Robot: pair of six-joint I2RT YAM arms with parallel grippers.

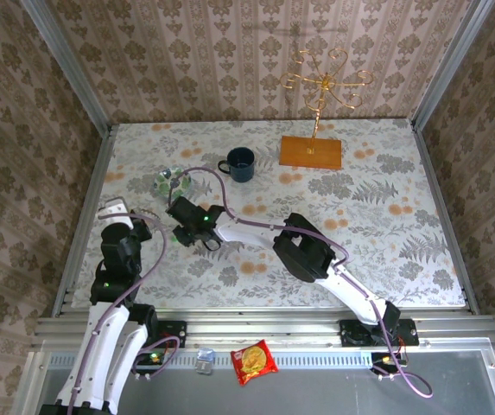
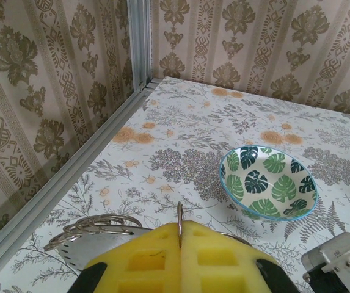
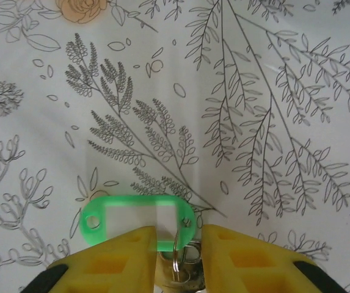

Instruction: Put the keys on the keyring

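Observation:
In the right wrist view a green plastic key tag (image 3: 135, 220) lies flat on the patterned tablecloth. Its small split ring and metal key (image 3: 181, 268) sit between my yellow fingers. My right gripper (image 3: 178, 238) is still part open around that key, and its left finger covers the tag's lower edge. In the left wrist view my left gripper (image 2: 179, 229) is shut on the thin edge of the keyring (image 2: 179, 213), which stands upright between the pads. The keyring's coiled rim (image 2: 95, 224) sticks out to the left, well above the table.
A round leaf-patterned glass dish (image 2: 269, 182) (image 1: 174, 181) sits just ahead and to the right of the left gripper. Farther back stand a blue mug (image 1: 240, 164) and a gold wire stand (image 1: 325, 82) on a wooden base. The side wall rail (image 2: 58, 183) runs close on the left.

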